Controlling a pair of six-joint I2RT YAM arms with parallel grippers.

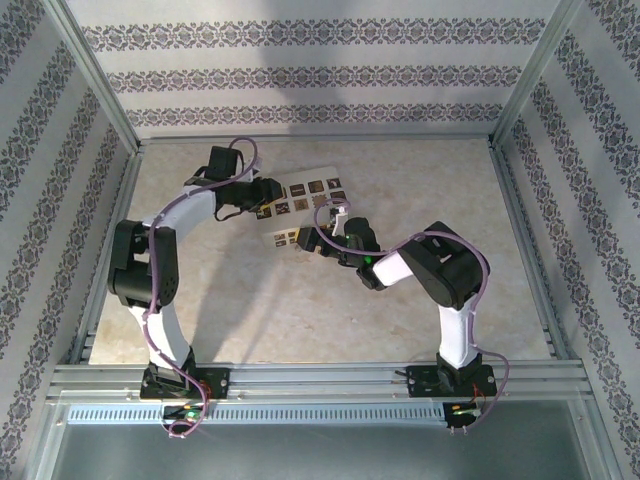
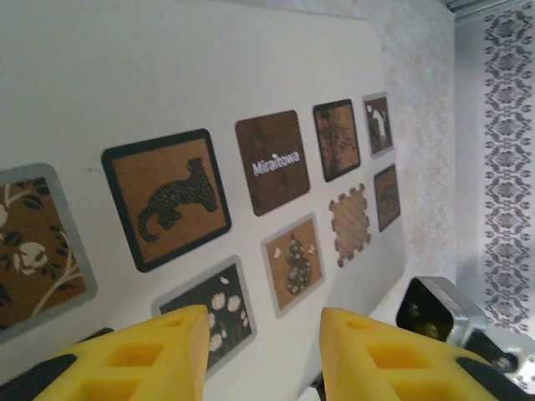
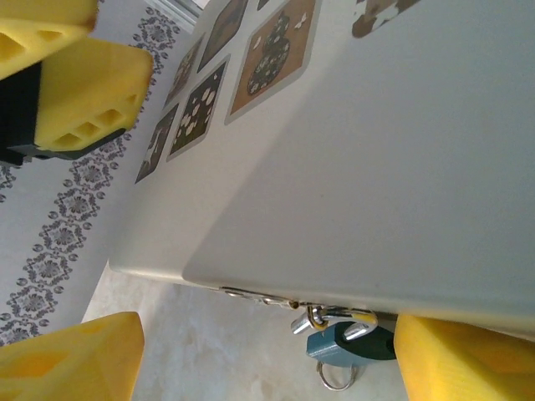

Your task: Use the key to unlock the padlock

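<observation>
We find the white picture box (image 3: 376, 167) pressing close over the padlock (image 3: 334, 344); bare tabletop (image 3: 217, 351) leaves free room beside it, within the wide-spread jaws of our right gripper (image 3: 263, 359).

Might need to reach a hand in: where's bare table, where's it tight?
Free: the wide near strip of table between the arm bases, plus the right side past the right arm. Crowded: mid-back, where left claw and right claw meet at the white box and its padlock.
</observation>
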